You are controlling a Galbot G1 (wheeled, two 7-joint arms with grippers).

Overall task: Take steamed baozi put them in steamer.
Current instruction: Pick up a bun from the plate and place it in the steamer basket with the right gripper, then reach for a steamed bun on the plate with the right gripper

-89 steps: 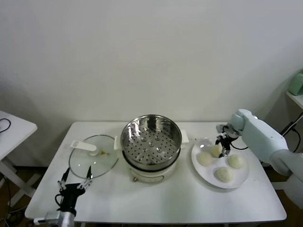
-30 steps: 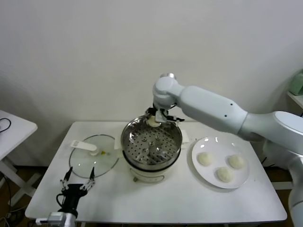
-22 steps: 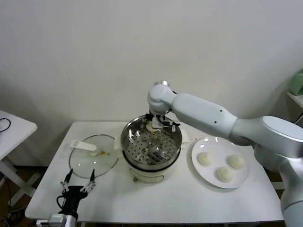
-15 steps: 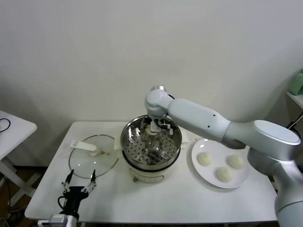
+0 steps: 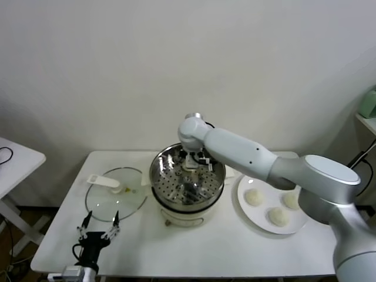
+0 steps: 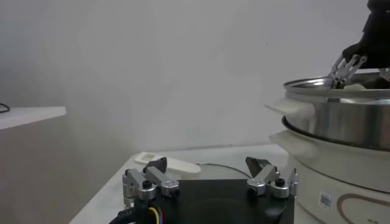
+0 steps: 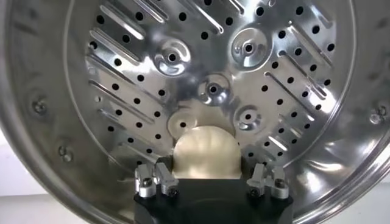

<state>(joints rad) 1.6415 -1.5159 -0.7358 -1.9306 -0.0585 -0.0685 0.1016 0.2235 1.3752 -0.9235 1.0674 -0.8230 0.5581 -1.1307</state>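
The steamer (image 5: 160, 176) is a shiny perforated steel basket on a white pot base at the table's middle. My right gripper (image 5: 191, 160) reaches down inside its far part. In the right wrist view the gripper (image 7: 209, 170) is open, and one off-white baozi (image 7: 205, 149) lies on the steamer floor (image 7: 122, 91) between the fingers, with a small gap at each side. Three more baozi (image 5: 254, 197) (image 5: 292, 200) (image 5: 277, 217) lie on the white plate (image 5: 265, 181) to the right. My left gripper (image 5: 97, 227) waits open and empty at the table's front left.
The glass lid with a white handle (image 5: 115, 198) lies flat left of the steamer, just beyond the left gripper (image 6: 207, 165). The steamer's side (image 6: 341, 115) rises to that gripper's right. A second white table stands at the far left (image 5: 14, 158).
My right gripper carried one baozi from the plate over to the steamer and sank into its far part. The plate went from four buns to three. The left arm stayed put.
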